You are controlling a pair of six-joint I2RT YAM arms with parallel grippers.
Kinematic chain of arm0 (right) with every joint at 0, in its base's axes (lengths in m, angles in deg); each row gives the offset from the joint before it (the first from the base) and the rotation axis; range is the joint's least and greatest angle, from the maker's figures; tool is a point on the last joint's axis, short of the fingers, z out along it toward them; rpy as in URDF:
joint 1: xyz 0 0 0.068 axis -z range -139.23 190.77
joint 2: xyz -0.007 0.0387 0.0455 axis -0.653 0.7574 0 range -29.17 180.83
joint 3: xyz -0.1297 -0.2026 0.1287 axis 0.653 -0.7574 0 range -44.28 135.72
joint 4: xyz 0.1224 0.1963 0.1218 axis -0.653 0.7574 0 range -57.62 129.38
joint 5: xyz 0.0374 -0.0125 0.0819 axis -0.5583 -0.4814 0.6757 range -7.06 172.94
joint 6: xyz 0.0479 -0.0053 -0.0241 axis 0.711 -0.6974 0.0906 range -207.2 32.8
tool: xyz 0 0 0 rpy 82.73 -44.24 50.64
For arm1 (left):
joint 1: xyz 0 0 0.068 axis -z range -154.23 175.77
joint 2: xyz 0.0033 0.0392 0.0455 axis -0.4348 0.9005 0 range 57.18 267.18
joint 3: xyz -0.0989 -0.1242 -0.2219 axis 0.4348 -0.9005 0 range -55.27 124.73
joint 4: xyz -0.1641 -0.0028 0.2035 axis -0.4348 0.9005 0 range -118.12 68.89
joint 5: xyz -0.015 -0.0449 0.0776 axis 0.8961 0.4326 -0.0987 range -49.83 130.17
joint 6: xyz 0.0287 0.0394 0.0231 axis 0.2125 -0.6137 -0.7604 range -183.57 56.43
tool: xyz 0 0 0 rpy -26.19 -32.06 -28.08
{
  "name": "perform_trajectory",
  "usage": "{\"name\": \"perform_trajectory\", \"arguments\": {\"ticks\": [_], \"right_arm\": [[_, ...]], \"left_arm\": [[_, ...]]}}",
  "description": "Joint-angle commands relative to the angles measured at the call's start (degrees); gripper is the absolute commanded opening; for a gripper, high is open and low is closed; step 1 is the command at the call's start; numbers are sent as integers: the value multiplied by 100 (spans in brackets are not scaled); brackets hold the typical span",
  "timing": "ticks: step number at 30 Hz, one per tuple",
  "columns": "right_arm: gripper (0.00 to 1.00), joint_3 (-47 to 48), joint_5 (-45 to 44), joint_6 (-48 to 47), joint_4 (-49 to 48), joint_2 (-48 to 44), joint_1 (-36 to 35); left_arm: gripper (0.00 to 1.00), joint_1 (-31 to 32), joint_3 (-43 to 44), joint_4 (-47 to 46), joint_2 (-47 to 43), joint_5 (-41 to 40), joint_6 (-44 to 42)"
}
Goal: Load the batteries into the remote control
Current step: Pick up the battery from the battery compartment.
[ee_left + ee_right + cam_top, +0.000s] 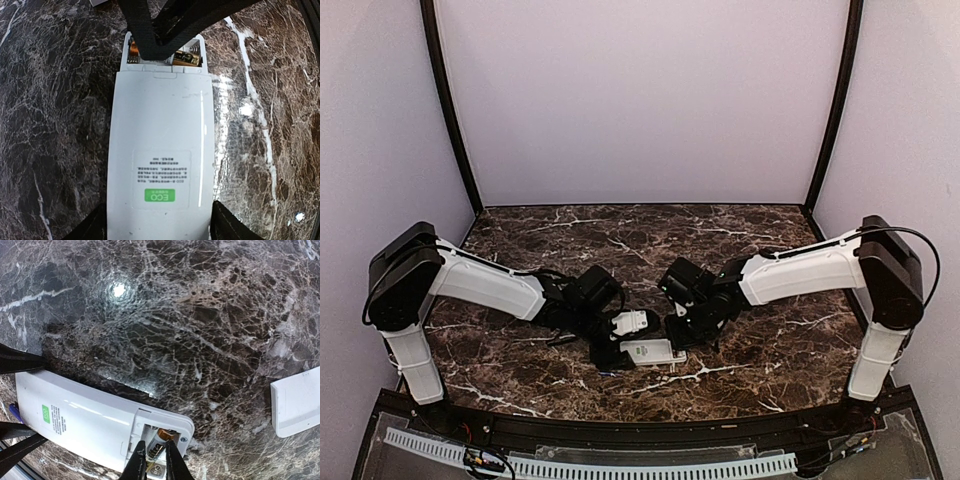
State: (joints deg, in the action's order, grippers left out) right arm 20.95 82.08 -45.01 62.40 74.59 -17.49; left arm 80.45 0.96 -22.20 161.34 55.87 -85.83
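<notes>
Legend. The remote control [160, 140] is shown lying face down on the dark marbled counter [200, 315], directly between the two fingers of the left pincer [160, 227]. This pincer is clamped across the width of the handset, one dark finger pressed to each long side at the end that carries the printed label [161, 177] with its green patch. The opposite end is seen with its cover off, so that the battery compartment [162, 432] is exposed. The right pincer [157, 460] is lowered into this compartment, opposite the left pincer. Its fingers are drawn nearly together and are close to a battery [156, 447], whose gold-toned end is seen just ahead of the fingertips, inside the compartment wall. In the left wrist view, gold-coloured parts are visible in the recess on both sides of the right pincer's fingers; whether these are batteries or contacts cannot be told. A plain white cover piece [297, 407] is seen flat on the counter, well to one side of the right pincer and apart from the handset.
</notes>
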Motion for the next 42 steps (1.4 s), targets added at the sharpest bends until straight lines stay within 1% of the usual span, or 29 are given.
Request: {"name": "perform_trajectory", "arguments": {"ticks": [1, 8, 15, 20, 24, 26, 29, 31, 34, 37, 42], "right_arm": [[13, -6, -15, 50, 103, 209, -59], [13, 149, -240, -54, 474, 288, -61], [15, 455, -220, -136, 1030, 459, -64], [14, 589, -313, -242, 1224, 653, -32], [15, 709, -256, -310, 1226, 909, -30], [14, 690, -307, -308, 1201, 930, -20], [11, 634, -325, -310, 1168, 881, 20], [7, 627, -323, -348, 1171, 831, 44], [3, 667, -351, -476, 1198, 736, 96], [4, 770, -326, -708, 1210, 684, 131], [7, 895, -61, -885, 1235, 983, 102]], "left_arm": [[69, 39, -18, 233, -209, 114, 47], [70, 39, -83, 256, -305, 190, 89], [69, 35, 35, 425, -354, 244, 144], [70, 41, 16, 462, -635, 297, 200], [71, 35, 9, 518, -756, 250, 228], [73, 27, 8, 609, -860, 81, 243], [77, 0, -18, 692, -1077, -52, 260], [80, -54, -40, 707, -1307, -69, 301], [81, -145, -45, 677, -1403, -100, 375], [82, -167, 28, 742, -1330, -155, 389], [82, -169, 71, 791, -1334, -179, 366]]}}
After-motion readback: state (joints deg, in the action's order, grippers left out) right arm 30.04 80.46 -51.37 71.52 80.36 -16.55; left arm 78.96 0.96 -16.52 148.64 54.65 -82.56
